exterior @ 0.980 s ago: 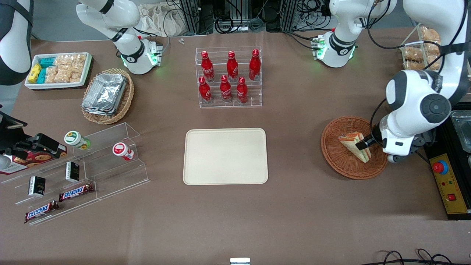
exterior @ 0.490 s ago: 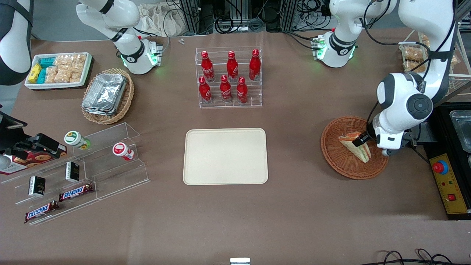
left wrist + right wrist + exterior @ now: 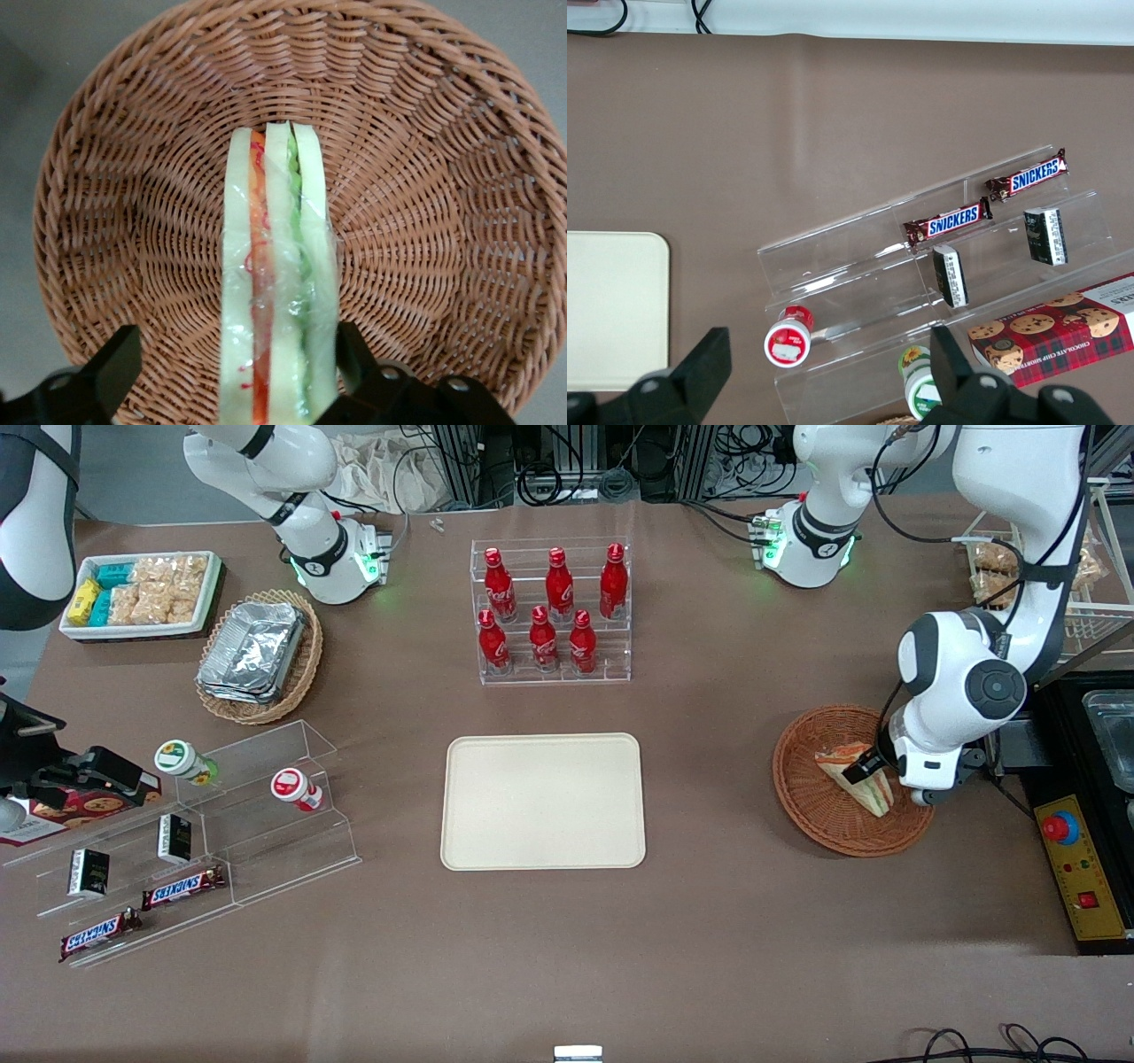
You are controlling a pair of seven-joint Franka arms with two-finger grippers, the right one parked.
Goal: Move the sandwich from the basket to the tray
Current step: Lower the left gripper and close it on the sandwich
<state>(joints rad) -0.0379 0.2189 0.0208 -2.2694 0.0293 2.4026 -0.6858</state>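
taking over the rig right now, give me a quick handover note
Left gripper: open, down in the basket, one finger on each side of the sandwich; one finger touches it, the other is apart.
Sandwich: standing on edge in the basket, at the working arm's end of the table.
Tray: mid-table, nothing on it.
Done: gripper placed around the sandwich.
Left: close, lift, carry to tray, release.

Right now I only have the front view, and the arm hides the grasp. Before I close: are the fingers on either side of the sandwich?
Observer: Yes. In the left wrist view the gripper is open and straddles the sandwich, which stands on edge in the basket.
Operator: Centred?
Observer: No. The finger on the green-filling side is right at the bread. The other finger stands clear, with bare wicker between.
Operator: Is it wrapped?
Observer: Yes, clear film covers it.
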